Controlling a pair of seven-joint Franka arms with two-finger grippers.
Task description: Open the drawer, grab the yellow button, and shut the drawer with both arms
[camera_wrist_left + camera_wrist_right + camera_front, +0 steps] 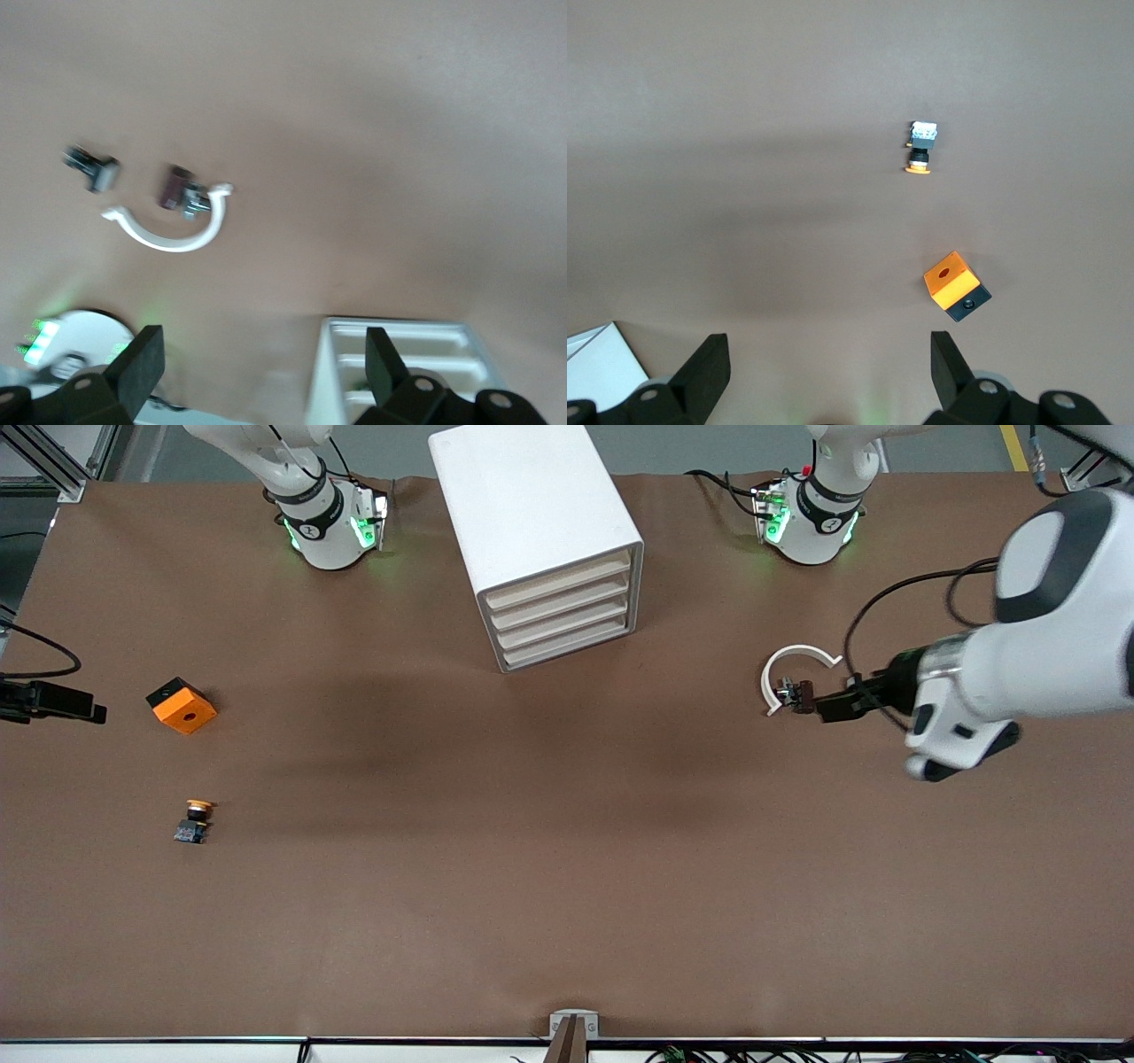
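The white cabinet (pixel 540 514) stands at the back middle of the table, its stacked drawers (pixel 563 615) all shut. The button (pixel 195 820) lies on the brown table toward the right arm's end; in the right wrist view the button (pixel 920 150) shows its orange cap. My right gripper (pixel 828 363) hangs open and empty high over that end of the table. My left gripper (pixel 261 363) is open and empty too, high over the left arm's end, with the cabinet (pixel 399 372) seen past one finger.
An orange block with a black hole (pixel 182 705) sits farther from the front camera than the button. A white open ring (pixel 796 669) with small dark parts (pixel 795 693) lies toward the left arm's end. Both arm bases flank the cabinet.
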